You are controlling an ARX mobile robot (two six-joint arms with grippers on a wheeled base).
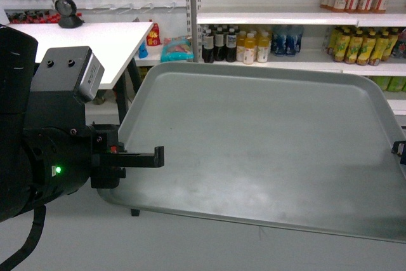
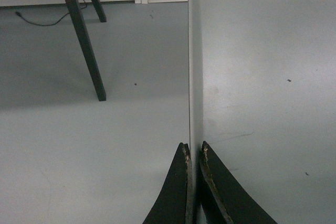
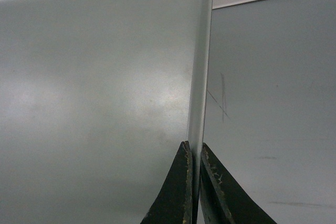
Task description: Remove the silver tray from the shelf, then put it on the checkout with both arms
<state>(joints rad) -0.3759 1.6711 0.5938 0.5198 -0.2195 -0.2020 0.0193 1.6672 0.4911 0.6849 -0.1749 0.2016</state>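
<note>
Above the grey floor [image 2: 79, 145], each claw [image 2: 193, 153] [image 3: 193, 150] pinches an opposite silver tray [image 1: 266, 144] rim.

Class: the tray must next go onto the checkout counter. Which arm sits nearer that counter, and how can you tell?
Left. The left gripper pinches the silver tray on the side facing the checkout; the right gripper holds the far edge.

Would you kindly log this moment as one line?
stage: carrying | tray: held over floor | left gripper: shut on left rim | right gripper: shut on right rim
</note>
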